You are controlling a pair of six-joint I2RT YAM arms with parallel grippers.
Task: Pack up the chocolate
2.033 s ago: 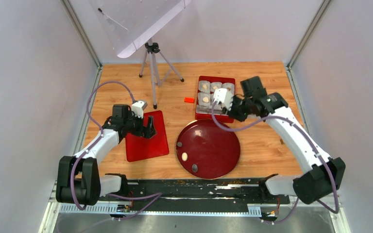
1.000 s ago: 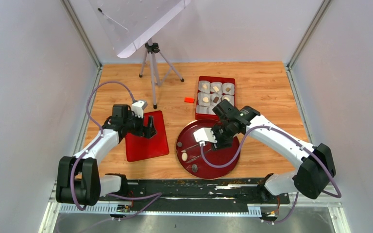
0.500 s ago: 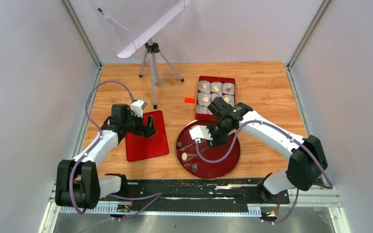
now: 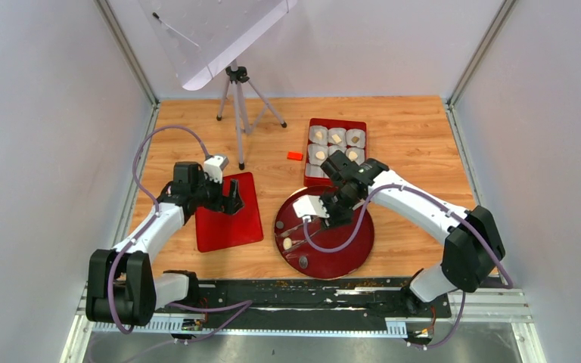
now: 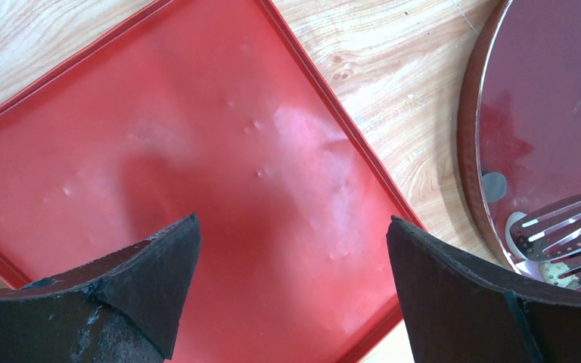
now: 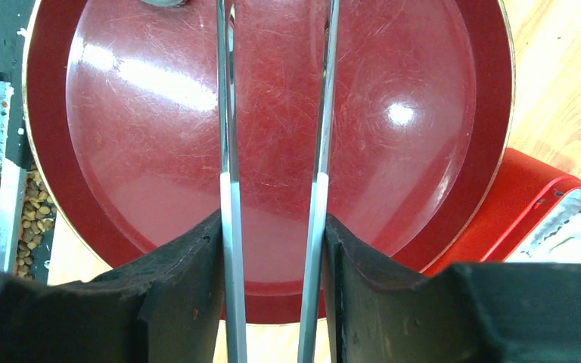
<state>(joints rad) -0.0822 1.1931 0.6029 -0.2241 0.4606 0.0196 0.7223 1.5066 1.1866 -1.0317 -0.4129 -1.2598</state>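
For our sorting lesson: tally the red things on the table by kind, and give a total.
round plate: 1
flat tray: 1
box of paper cups: 1
small block: 1
Total: 4

The top external camera looks steeply down from above and behind the arms, taking in the whole table (image 4: 416,128). The left wrist camera faces down at a slant, close over a flat red tray (image 5: 197,166), past the left gripper (image 5: 291,227). The right wrist camera looks closely along the tongs (image 6: 229,113) in the right gripper (image 6: 272,227) onto the round red plate (image 6: 424,189). Both wrist views share that plate and the tongs.
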